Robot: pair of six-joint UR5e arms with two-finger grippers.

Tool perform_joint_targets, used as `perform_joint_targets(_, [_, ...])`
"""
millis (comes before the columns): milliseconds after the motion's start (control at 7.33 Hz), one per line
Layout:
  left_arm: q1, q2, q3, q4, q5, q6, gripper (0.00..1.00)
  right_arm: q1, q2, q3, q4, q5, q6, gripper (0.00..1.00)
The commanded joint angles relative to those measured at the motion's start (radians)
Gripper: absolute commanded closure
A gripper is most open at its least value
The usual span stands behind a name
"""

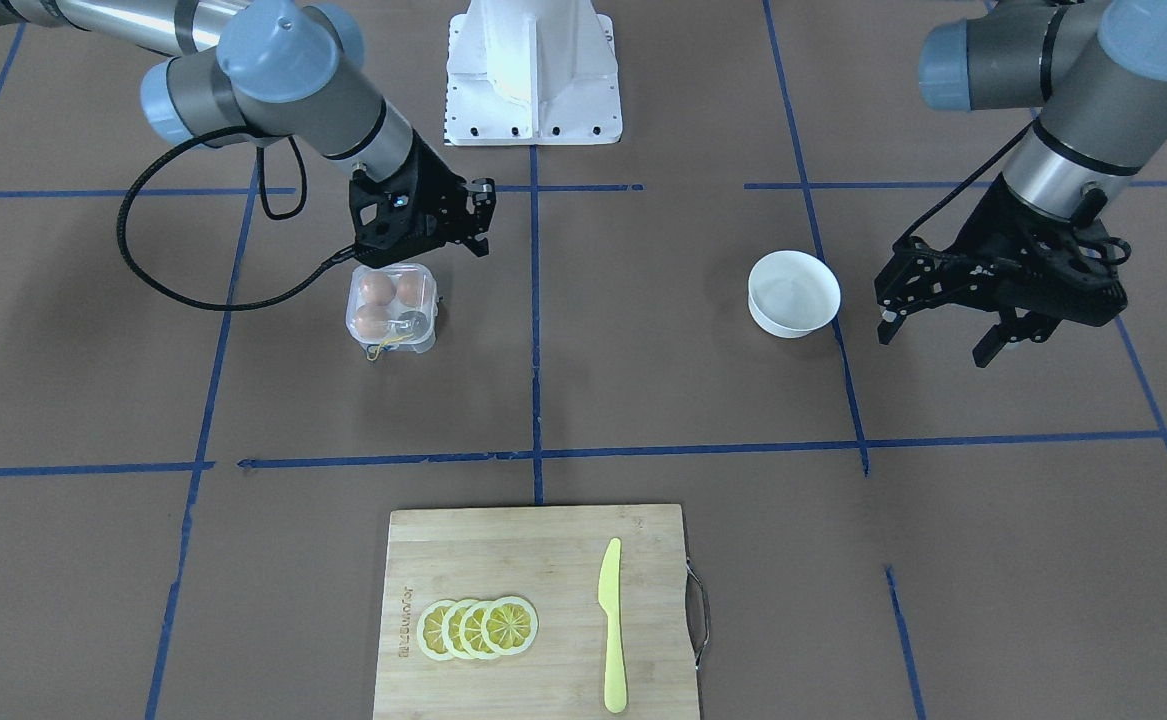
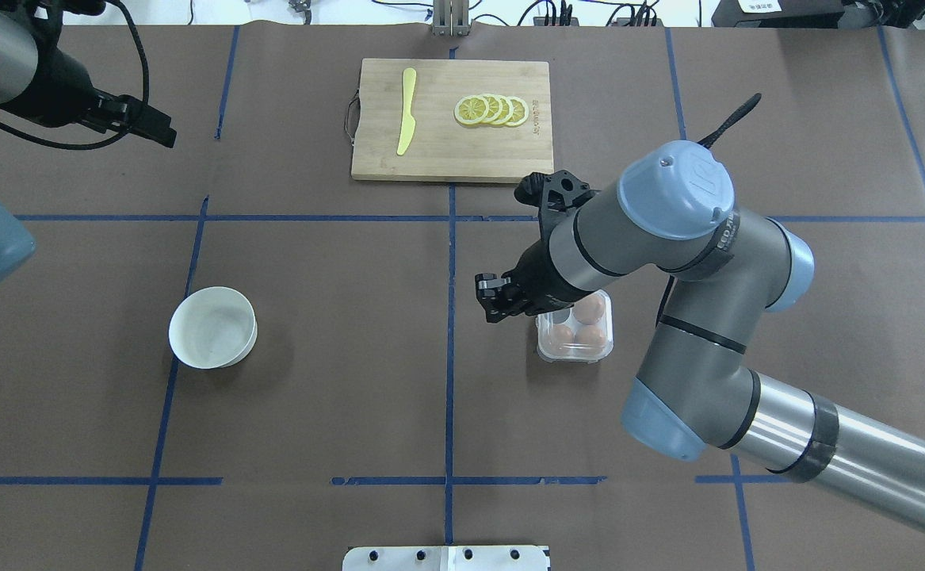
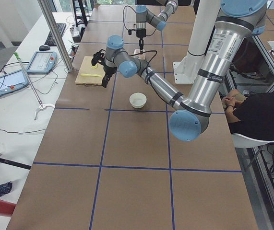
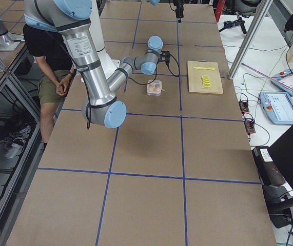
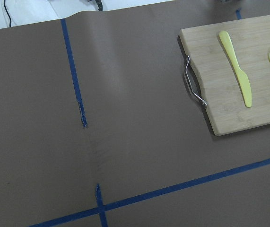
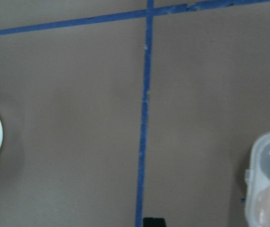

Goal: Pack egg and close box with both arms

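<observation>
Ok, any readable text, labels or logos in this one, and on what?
"UR": logo on the right arm's blue joint cap.
Lettering on the grey ring beside that cap: too small to read.
Brand mark on the cutting board: too blurred to read.
Nothing else legible.

Brown table [image 1: 643, 400] w/ blue tape grid [image 1: 535, 330], box [image 1: 391, 312], white bowl [image 1: 793, 293], cutting board [image 1: 543, 560], pedestal [image 1: 533, 75]

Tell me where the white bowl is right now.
In the overhead view the white bowl stands on the table's left half, well apart from the egg box right of the centre tape line.
</observation>
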Motion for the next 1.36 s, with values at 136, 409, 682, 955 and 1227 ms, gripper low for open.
perform_joint_targets(136, [-0.114, 0.132, 0.009, 0.001, -0.02, 0.193, 0.0, 0.041, 0.047, 0.025, -0.22, -0.106, -0.013, 0.0])
perform_joint_targets(409, [-0.225, 0.192, 0.044, 0.005, -0.02, 0.375, 0.0, 0.209, -0.038, 0.115, -0.407, -0.085, -0.25, 0.0])
perform_joint_targets(682, [-0.326, 0.211, 0.113, 0.01, -0.02, 0.522, 0.0, 0.365, -0.144, 0.198, -0.599, -0.082, -0.65, 0.0])
perform_joint_targets(955, [-0.447, 0.212, 0.224, 0.008, -0.096, 0.676, 0.0, 0.598, -0.331, 0.205, -0.62, 0.044, -0.96, 0.0])
perform_joint_targets(1227, [-0.49, 0.249, 0.277, 0.01, -0.133, 0.755, 0.0, 0.866, -0.469, 0.086, -0.618, 0.169, -1.308, 0.0])
